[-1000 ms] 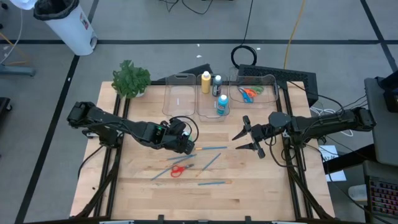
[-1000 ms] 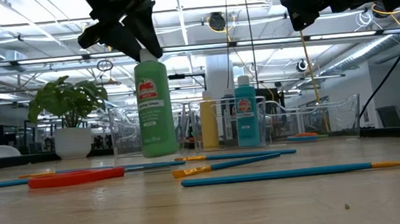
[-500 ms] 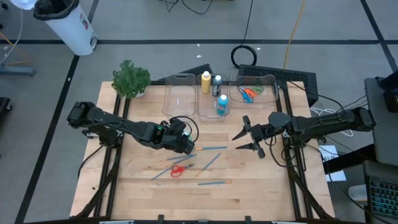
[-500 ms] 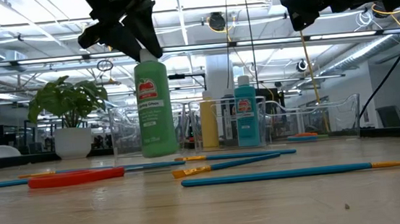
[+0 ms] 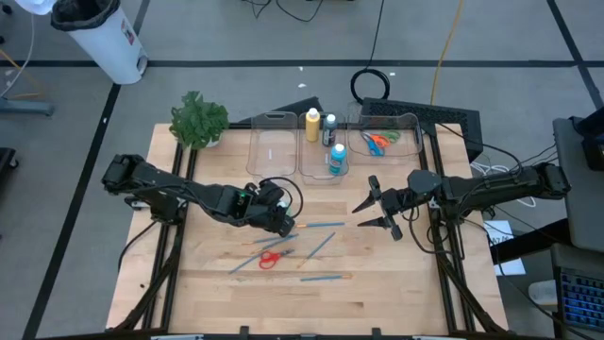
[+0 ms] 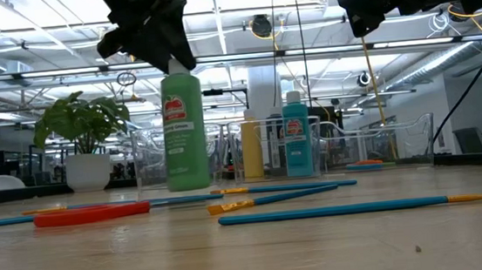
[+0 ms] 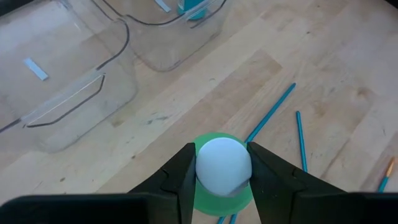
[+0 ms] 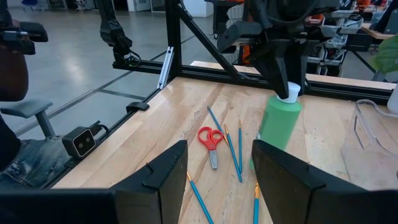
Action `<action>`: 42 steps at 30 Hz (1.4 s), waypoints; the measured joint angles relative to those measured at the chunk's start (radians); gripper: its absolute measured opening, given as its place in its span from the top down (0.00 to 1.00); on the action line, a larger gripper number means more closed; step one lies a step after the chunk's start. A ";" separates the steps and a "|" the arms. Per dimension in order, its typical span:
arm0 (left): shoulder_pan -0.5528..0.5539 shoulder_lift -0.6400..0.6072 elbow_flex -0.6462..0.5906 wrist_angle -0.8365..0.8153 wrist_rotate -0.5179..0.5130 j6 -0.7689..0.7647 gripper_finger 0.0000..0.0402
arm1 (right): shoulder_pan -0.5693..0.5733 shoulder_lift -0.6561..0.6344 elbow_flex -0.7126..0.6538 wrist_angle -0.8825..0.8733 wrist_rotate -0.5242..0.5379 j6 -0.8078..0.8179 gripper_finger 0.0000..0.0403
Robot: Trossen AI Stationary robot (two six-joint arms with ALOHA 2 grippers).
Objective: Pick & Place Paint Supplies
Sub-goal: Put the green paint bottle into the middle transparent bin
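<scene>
Centrally, left gripper (image 7: 222, 171) clamping white cap of upright green plastic paint bottle (image 6: 185, 131); right gripper (image 5: 370, 210) hovering open nearby.

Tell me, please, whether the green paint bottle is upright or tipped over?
Upright: the green paint bottle stands vertically on the table, white cap on top, clamped by the left gripper.

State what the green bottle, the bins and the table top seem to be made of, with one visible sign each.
Green bottle: likely plastic, smooth opaque body with white cap. Bins: clear plastic, you see through the walls. Table top: pale wood, showing grain and plank seams.
</scene>
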 joint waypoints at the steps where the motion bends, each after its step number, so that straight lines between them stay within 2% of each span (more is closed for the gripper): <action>1: 0.000 0.000 0.000 0.002 0.000 0.000 0.69 | 0.000 0.000 0.000 0.000 0.000 0.000 0.58; 21: 0.000 0.000 0.000 0.006 0.000 0.121 0.69 | 0.000 0.000 0.000 0.000 0.000 0.000 0.58; 42: 0.000 0.000 0.000 0.024 -0.002 0.404 0.69 | 0.000 0.000 0.000 0.000 0.000 0.000 0.58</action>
